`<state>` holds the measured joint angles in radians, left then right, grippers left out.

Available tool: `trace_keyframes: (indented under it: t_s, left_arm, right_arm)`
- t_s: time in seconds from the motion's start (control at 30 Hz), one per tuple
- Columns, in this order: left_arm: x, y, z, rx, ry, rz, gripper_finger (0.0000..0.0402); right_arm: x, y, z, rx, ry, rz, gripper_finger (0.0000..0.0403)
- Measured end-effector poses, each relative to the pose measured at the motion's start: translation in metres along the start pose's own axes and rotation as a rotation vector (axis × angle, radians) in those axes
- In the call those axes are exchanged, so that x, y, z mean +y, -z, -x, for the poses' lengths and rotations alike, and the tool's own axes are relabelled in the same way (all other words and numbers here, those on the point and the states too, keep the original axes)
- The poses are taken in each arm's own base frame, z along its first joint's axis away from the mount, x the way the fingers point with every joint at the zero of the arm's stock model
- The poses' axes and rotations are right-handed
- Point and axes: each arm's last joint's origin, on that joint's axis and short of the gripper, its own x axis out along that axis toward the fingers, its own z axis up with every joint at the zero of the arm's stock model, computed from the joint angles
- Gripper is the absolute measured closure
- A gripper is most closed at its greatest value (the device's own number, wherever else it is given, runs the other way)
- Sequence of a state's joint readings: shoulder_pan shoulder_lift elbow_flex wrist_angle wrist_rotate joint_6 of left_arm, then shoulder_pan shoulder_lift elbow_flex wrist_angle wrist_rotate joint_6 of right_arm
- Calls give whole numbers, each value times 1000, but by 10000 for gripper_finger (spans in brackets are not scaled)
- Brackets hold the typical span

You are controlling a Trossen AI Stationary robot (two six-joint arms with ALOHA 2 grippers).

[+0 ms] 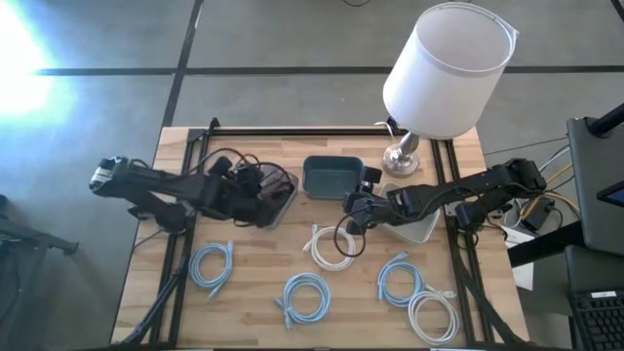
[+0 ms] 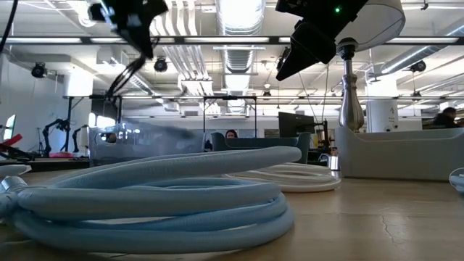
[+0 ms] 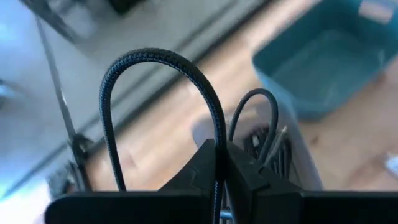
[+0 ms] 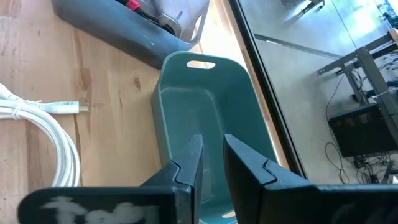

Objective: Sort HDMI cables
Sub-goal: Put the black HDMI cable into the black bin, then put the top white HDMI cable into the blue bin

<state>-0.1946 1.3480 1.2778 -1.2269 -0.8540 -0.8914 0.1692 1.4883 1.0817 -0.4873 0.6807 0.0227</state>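
My left gripper hovers over the grey bin and is shut on a black braided HDMI cable. More black cable lies in that bin. My right gripper hangs above the teal bin, its fingers a narrow gap apart with nothing between them. A black loop shows under it; whether it is a cable or arm wiring I cannot tell. Three light-blue coils and two white coils lie flat on the table. My left gripper pinches the black braided cable between its two fingers at a bend. One loop arches up past the fingertips, and a thinner loop stands behind it. In the low view the cable hangs below the gripper, lifted over the grey bin.
A white bin sits under the right arm. A lamp with a white shade stands at the far right, its base beside the teal bin. Black rails frame the table.
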Motion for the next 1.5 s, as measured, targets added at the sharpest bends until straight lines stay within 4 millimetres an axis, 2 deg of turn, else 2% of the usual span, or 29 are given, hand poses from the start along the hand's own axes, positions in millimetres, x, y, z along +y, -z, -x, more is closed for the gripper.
trace_keyframes:
  t_s: [0.17, 0.3, 0.4, 0.67, 0.97, 1.17, 1.3, 1.5]
  left_arm:
    - [-16, 17, -29, 112, 148, 13, 378]
    - [-30, 20, -40, 102, 321, -48, 378]
    - [-34, 21, -47, 88, 386, -82, 378]
    - [-24, 39, -75, 151, 313, -87, 373]
    - [-14, 58, -98, 212, 243, -76, 322]
    - [-14, 57, -99, 204, 247, -68, 289]
    - [-15, 42, -92, 164, 273, -97, 274]
    - [-14, 24, -81, 127, 277, -128, 260]
  right_arm:
    - [0, 0, 0, 0, 0, 4, 346]
    - [0, 0, 0, 0, 0, 7, 346]
    - [0, 0, 0, 0, 0, 8, 346]
    - [0, 0, 0, 0, 0, 8, 346]
    - [0, 0, 0, -5, 0, 4, 346]
    - [0, -3, 0, -28, -6, -15, 346]
    - [1, -5, 0, -47, -34, -21, 340]
    - [2, -4, 0, -40, -36, -31, 307]
